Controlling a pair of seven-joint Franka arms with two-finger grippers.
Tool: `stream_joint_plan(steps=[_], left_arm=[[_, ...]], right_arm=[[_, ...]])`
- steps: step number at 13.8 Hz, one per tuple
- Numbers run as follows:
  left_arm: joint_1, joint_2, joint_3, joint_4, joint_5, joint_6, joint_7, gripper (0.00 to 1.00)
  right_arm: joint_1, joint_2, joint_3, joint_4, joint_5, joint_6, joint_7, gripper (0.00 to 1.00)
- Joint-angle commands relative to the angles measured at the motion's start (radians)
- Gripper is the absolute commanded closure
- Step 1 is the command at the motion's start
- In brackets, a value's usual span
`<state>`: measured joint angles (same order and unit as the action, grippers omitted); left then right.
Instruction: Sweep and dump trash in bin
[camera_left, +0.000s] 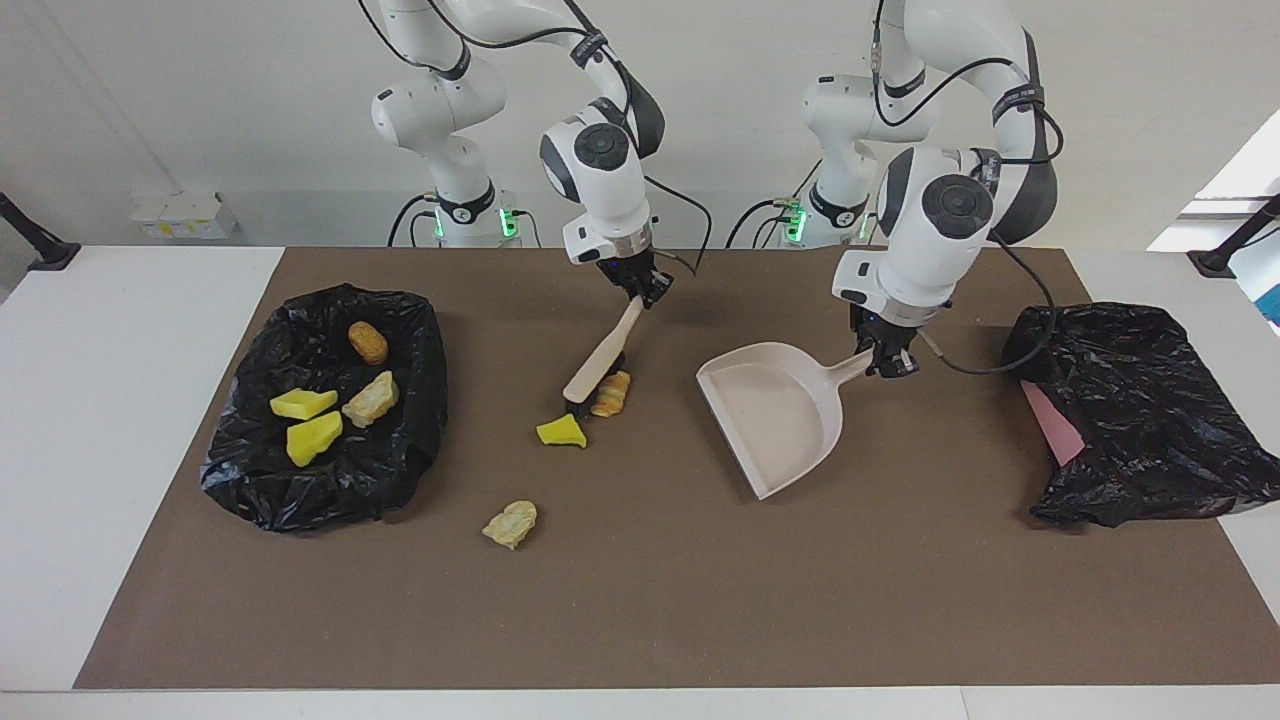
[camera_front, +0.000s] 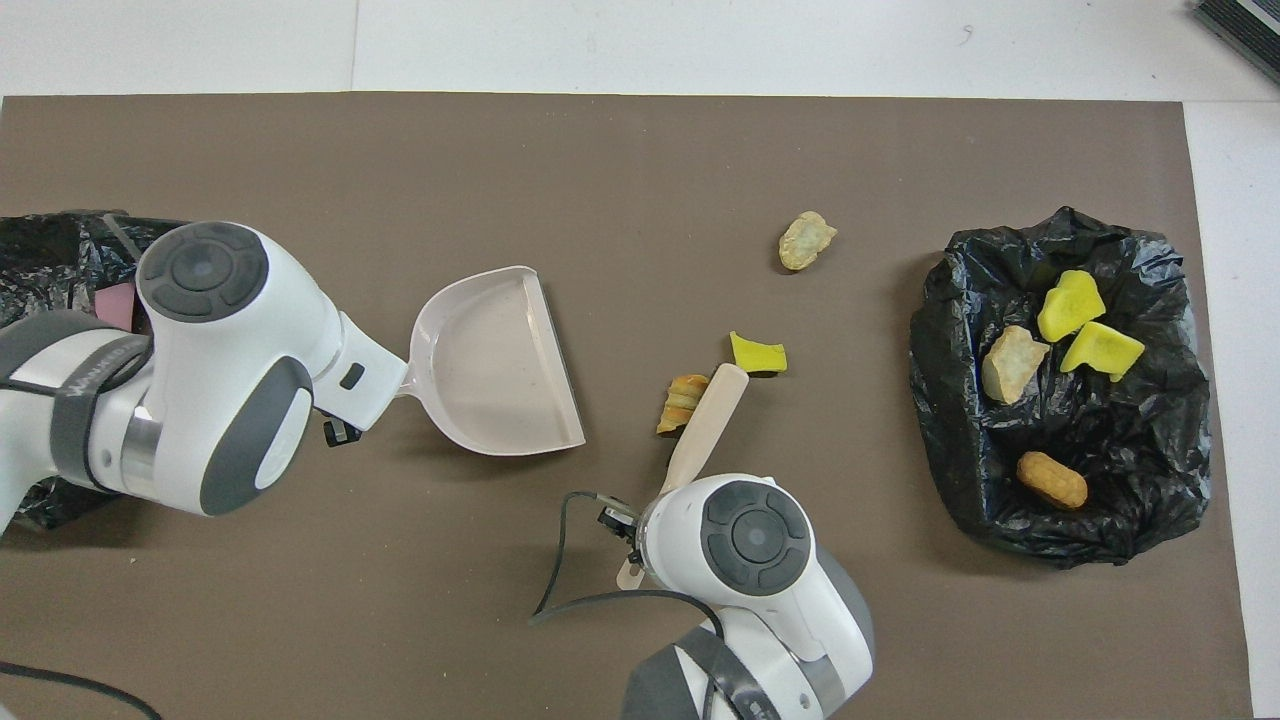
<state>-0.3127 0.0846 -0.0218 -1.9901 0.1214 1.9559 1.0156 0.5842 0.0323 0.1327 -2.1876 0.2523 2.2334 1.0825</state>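
My right gripper (camera_left: 640, 292) is shut on the handle of a beige brush (camera_left: 603, 362). The brush's dark bristles are down on the brown mat between two pieces of trash, an orange-brown crusty lump (camera_left: 611, 393) and a yellow chunk (camera_left: 561, 432). A tan lump (camera_left: 511, 523) lies alone, farther from the robots. My left gripper (camera_left: 885, 358) is shut on the handle of the beige dustpan (camera_left: 780, 410), whose open mouth faces the brush and the lump (camera_front: 682, 403). The bin (camera_left: 420, 420), lined with a black bag, sits at the right arm's end and holds several scraps.
A second crumpled black bag (camera_left: 1140, 410) with something pink showing lies at the left arm's end of the mat, close to the left arm's elbow. White table borders the brown mat (camera_left: 640, 600) on both ends. A cable trails from the right wrist.
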Motion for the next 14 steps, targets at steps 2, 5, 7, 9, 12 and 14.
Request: stream_joint_plan(steps=[2, 5, 7, 9, 12, 14], left_arm=[[-0.061, -0.054, 0.011, -0.099, 0.041, 0.069, 0.061, 1.0], [-0.083, -0.054, 0.008, -0.122, 0.041, 0.104, 0.054, 1.0], [-0.129, -0.039, 0.009, -0.131, 0.041, 0.148, 0.019, 1.0], [-0.138, -0.042, 0.008, -0.151, 0.041, 0.166, -0.023, 1.0], [-0.166, -0.048, 0.006, -0.153, 0.04, 0.161, -0.061, 1.0], [-0.192, -0.055, 0.006, -0.171, 0.04, 0.163, -0.095, 1.0]], right_arm=[[-0.023, 0.037, -0.004, 0.147, -0.01, -0.162, -0.105, 1.0], [-0.093, 0.047, -0.005, 0.213, -0.167, -0.298, -0.29, 1.0], [-0.153, 0.078, -0.005, 0.288, -0.275, -0.395, -0.482, 1.0], [-0.216, 0.121, -0.005, 0.334, -0.356, -0.396, -0.594, 1.0], [-0.341, 0.185, -0.005, 0.403, -0.412, -0.383, -0.804, 1.0], [-0.374, 0.204, -0.005, 0.405, -0.479, -0.342, -0.918, 1.0]])
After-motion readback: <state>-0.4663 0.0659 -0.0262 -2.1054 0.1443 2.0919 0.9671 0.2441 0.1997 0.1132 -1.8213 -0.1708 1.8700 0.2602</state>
